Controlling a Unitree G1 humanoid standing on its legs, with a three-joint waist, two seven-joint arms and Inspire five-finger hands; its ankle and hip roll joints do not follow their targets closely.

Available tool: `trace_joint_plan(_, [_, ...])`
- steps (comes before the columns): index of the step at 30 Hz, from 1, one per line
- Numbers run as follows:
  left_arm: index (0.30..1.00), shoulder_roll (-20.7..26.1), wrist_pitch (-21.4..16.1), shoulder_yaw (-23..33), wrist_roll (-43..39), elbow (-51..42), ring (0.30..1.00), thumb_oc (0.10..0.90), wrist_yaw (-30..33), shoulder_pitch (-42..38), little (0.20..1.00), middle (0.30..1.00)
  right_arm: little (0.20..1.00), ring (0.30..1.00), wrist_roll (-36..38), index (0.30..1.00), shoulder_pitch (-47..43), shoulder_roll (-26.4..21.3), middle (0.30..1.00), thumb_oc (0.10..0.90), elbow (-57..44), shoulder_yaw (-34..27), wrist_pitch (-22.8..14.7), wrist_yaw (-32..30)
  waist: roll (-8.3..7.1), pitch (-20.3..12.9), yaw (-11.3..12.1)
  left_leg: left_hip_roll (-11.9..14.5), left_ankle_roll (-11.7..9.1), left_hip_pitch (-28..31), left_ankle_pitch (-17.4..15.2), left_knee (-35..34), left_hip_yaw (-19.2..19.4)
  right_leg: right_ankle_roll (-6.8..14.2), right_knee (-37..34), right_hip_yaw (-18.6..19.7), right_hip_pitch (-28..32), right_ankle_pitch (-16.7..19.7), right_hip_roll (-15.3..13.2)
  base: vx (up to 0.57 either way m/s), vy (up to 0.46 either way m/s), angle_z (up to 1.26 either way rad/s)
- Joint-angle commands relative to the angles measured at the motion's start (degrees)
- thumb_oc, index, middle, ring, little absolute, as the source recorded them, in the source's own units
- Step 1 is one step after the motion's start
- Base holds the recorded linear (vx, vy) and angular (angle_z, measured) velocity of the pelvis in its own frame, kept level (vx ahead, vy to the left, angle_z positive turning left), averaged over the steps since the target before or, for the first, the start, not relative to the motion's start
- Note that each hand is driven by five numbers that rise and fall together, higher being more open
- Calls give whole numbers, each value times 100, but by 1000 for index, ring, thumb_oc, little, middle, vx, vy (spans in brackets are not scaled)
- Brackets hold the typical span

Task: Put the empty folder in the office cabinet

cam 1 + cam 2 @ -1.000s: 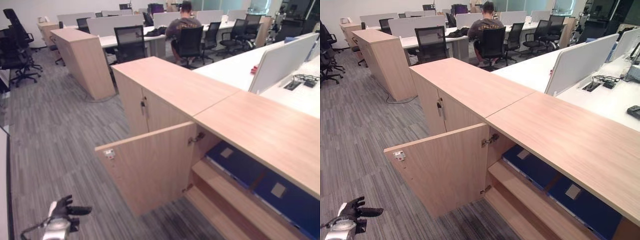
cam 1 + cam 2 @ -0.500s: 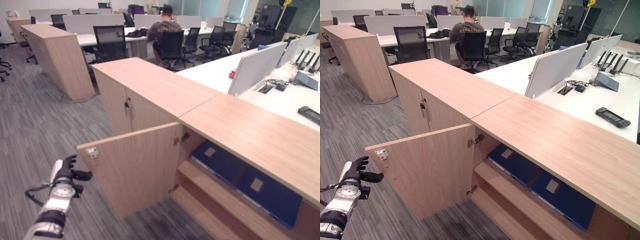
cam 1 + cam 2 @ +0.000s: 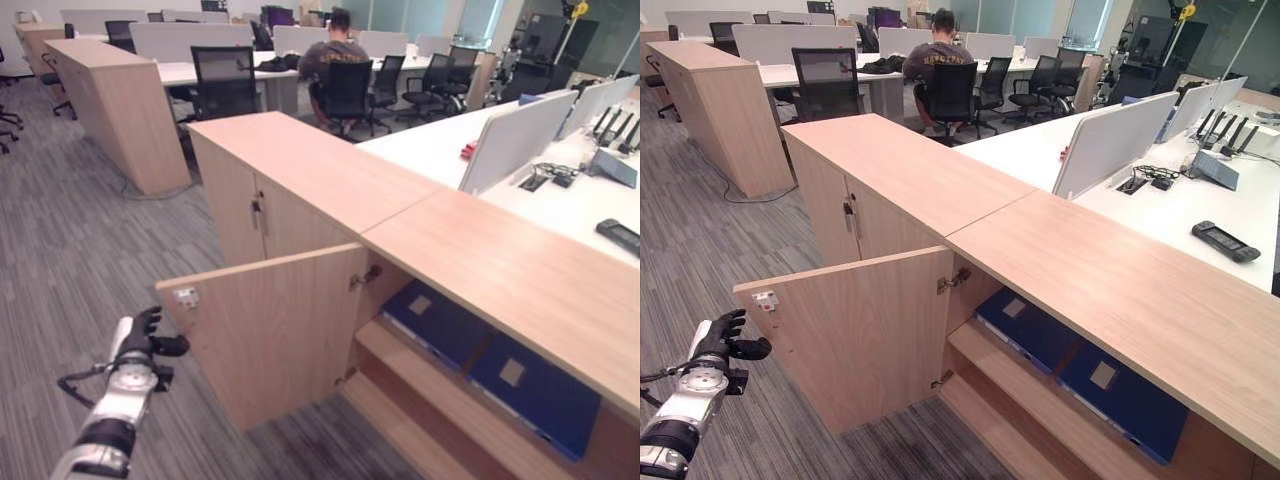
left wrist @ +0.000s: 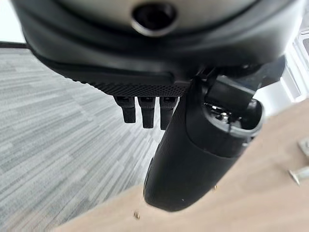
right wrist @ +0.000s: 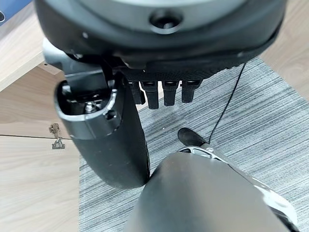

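Note:
The low wooden office cabinet [image 3: 470, 250] has its door [image 3: 280, 335] swung open towards me. Two blue folders [image 3: 435, 320] [image 3: 535, 390] lie flat on the shelf inside. My left hand [image 3: 140, 340] hovers just left of the door's free edge, open, thumb pointing at the door and holding nothing. In the left wrist view its fingers [image 4: 147, 108] hang over the carpet and its thumb reaches over the edge of the door's wood. My right hand [image 5: 145, 63] is open with nothing in it above the carpet, its thumb [image 5: 106, 140] beside straight fingers [image 5: 164, 92].
A second cabinet section [image 3: 300, 170] with shut doors adjoins on the left. Another wooden cabinet [image 3: 120, 100] stands farther back left. A person [image 3: 335, 50] sits at the far desks among black chairs [image 3: 225, 85]. White desk dividers [image 3: 515, 135] stand behind the cabinet. Grey carpet [image 3: 80, 240] lies left.
My left hand has risen from the bottom edge and come close to the door's free edge. The camera has shifted; the door and folders stay put.

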Motion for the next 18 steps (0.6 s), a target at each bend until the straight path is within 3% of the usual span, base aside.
trace_joint_plan(1, [900, -523, -1082, -25, -452, -1254, 900, 800, -407, -1473, 900, 900, 900, 900, 12, 900, 77, -171, 900, 800, 355, 401, 110, 87, 188, -20, -234, 43, -38, 59, -567, 144, -267, 178, 71, -141, 58, -275, 97, -17, 6, 4])
trace_joint_plan(9, [900, -652, -1076, -364, -778, -1989, 900, 800, -1022, -1076, 900, 900, 900, 900, -26, 900, 52, -115, 900, 800, 359, 435, 116, 183, 194, -44, -197, 22, -24, 53, -559, 131, -280, 177, 56, -143, 70, -252, 85, -1, 0, 0])
trace_joint_plan(18, [900, -736, -1214, -1262, -1137, -2436, 900, 800, -1335, -2002, 900, 900, 900, 900, -96, 900, -102, -155, 900, 800, 466, 557, 119, 166, 205, -72, -267, -2, -24, 29, -505, 96, -321, 198, 76, -180, 60, -219, 68, -8, 3, 3])
